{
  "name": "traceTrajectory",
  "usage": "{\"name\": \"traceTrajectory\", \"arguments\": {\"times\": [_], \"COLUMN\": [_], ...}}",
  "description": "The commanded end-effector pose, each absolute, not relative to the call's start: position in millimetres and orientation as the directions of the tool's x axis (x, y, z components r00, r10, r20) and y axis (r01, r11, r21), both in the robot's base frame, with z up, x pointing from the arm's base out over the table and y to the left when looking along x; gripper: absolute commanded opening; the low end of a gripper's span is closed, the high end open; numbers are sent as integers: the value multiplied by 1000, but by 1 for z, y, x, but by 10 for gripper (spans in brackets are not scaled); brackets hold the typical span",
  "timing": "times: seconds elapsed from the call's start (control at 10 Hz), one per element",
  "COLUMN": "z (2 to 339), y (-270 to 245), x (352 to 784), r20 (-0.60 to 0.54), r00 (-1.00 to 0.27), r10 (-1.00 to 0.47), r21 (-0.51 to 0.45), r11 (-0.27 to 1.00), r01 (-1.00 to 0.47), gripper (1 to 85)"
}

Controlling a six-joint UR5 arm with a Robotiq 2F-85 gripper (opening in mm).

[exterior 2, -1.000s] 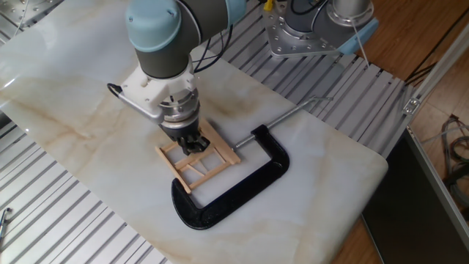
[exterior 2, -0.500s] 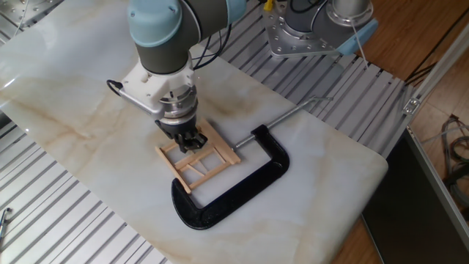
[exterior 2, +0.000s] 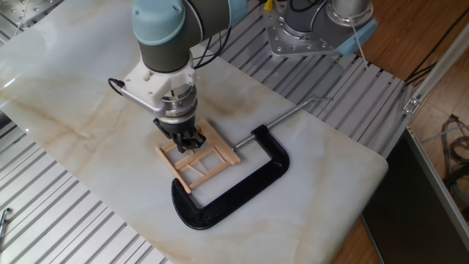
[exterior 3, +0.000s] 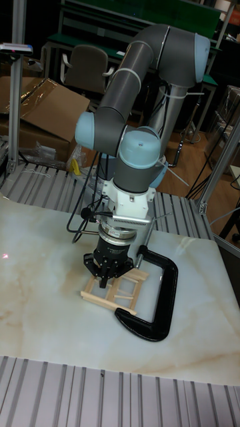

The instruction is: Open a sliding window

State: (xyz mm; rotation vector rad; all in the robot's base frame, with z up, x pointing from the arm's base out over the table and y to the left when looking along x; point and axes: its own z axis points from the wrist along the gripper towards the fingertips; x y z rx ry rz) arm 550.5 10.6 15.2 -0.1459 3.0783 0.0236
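Note:
The sliding window [exterior 2: 207, 170] is a small frame of pale wood sticks with crossbars, lying flat on the marble slab [exterior 2: 88, 110]. In the tall fixed view, the sliding window [exterior 3: 121, 296] sits just left of a black clamp. My gripper [exterior 2: 190, 142] points straight down over the window's far left part, its fingertips close together right at the sticks. In the tall view the gripper [exterior 3: 107, 279] covers the window's rear edge. I see nothing held between the fingers.
A large black C-clamp [exterior 2: 242, 187] lies flat around the window's near and right sides, its silver screw rod [exterior 2: 293, 111] pointing away to the right. Ribbed metal table [exterior 2: 66, 220] surrounds the slab. My own arm's base [exterior 2: 308, 29] stands behind.
The gripper and wrist have barely moved. The window and the clamp have not moved.

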Motion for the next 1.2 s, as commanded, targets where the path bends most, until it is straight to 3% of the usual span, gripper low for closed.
{"name": "traceTrajectory", "arguments": {"times": [0.0,1.1], "z": [15,13], "y": [12,12], "x": [549,540], "r20": [-70,-78], "r00": [-994,-994], "r10": [-82,-72], "r21": [20,29], "r11": [996,997], "r01": [-84,-75], "gripper": [7,7]}}
